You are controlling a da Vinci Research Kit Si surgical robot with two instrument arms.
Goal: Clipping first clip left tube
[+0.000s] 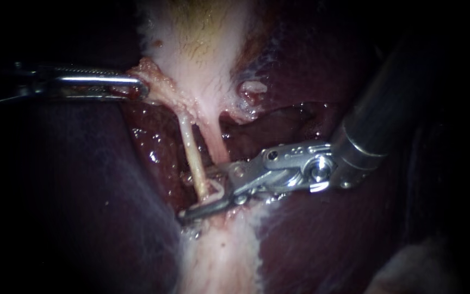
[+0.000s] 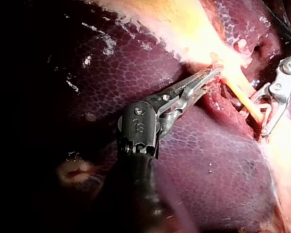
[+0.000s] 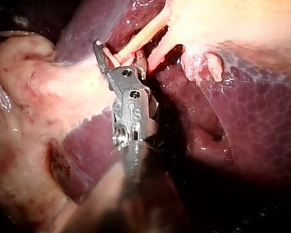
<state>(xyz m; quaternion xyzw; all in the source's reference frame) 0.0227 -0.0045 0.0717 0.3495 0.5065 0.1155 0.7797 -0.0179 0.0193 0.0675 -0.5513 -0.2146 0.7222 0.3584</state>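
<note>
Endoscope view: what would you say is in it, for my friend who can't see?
My right instrument holds its open jaws around the thin left tube, low on it, with dark red liver on both sides. My left instrument has its jaws shut on pale tissue higher up.

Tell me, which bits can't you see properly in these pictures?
Endoscope view: the lower end of the left tube, hidden behind the right tool.
Endoscope view: the shaft of the left tool, lost in darkness near the edge.
Left wrist view: the right tool's shaft, cut off by the picture's edge.
Right wrist view: the left tool, outside the picture altogether.
</note>
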